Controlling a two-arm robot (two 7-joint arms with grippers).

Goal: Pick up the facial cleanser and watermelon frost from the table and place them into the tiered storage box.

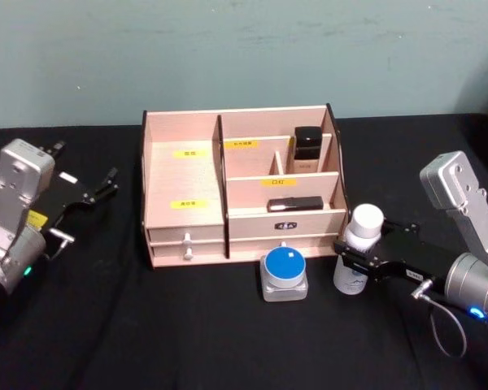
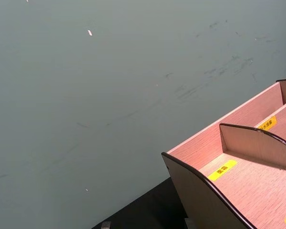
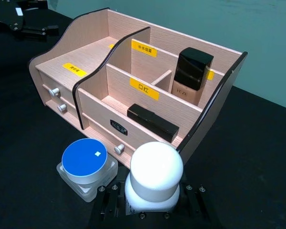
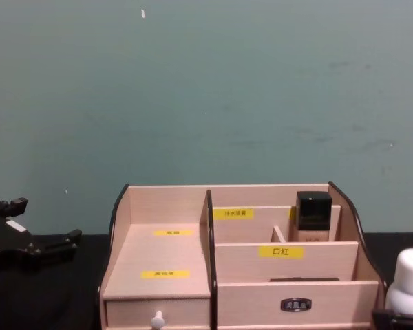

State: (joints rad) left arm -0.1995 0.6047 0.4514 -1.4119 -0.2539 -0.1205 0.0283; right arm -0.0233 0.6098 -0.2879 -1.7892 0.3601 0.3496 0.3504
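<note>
Clamping facial cleanser (image 1: 364, 224) on black table (image 1: 146, 325), right gripper (image 1: 351, 258) fingers (image 1: 374, 267); left gripper (image 1: 96, 192) idle; teal wall (image 1: 228, 49) behind

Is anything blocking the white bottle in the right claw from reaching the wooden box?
Nothing visible. The right claw holds the white-capped bottle by the tiered storage box, at its right front corner; the blue-lidded jar sits to the bottle's left.

A lab test bench, by the look; black-covered table (image 1: 187, 325) against a plain (scuffed) teal wall (image 1: 244, 57).
</note>
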